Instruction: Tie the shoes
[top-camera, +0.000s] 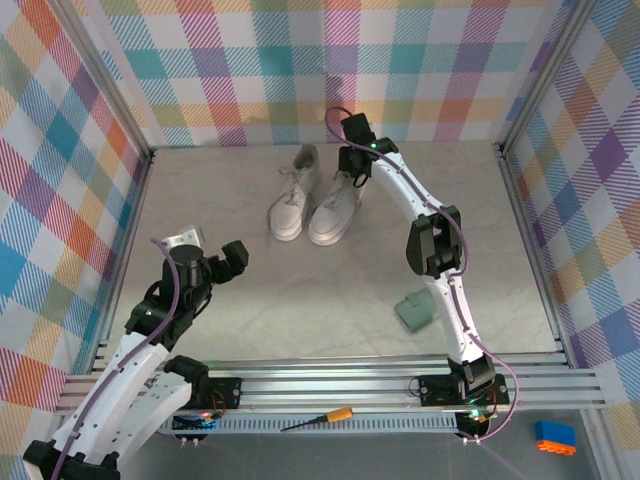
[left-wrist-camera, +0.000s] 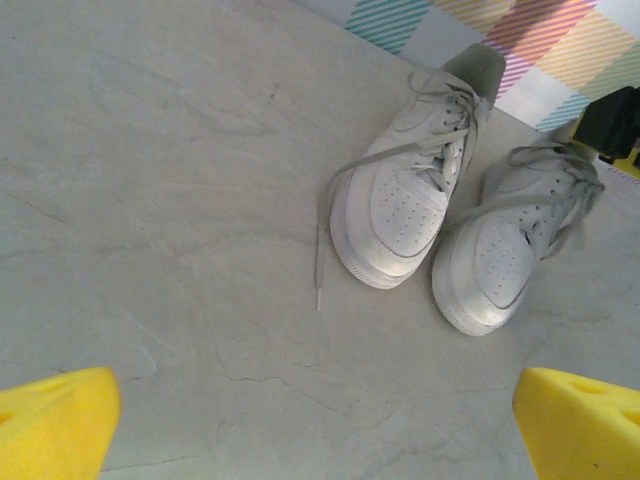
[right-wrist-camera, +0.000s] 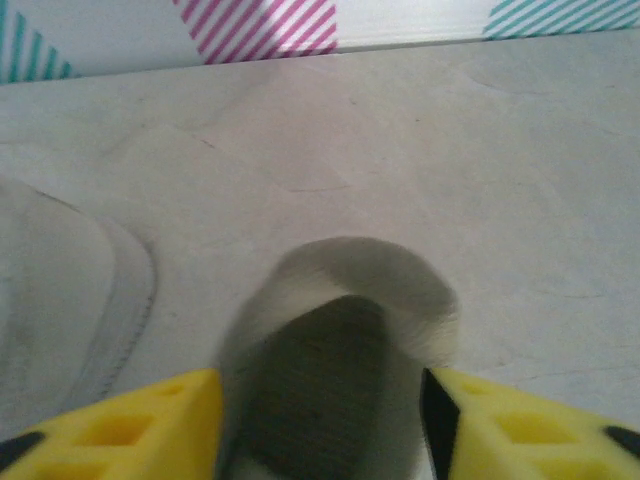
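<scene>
Grey table (top-camera: 300, 290), white shoes (top-camera: 333, 208)

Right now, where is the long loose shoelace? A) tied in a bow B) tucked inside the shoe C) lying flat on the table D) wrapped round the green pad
C: the loose lace trails off the side of the shoe and its tip rests on the bare table.

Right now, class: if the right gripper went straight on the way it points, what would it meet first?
The right gripper would likely meet the heel opening of the shoe between its jaws; depth is unclear.
</scene>
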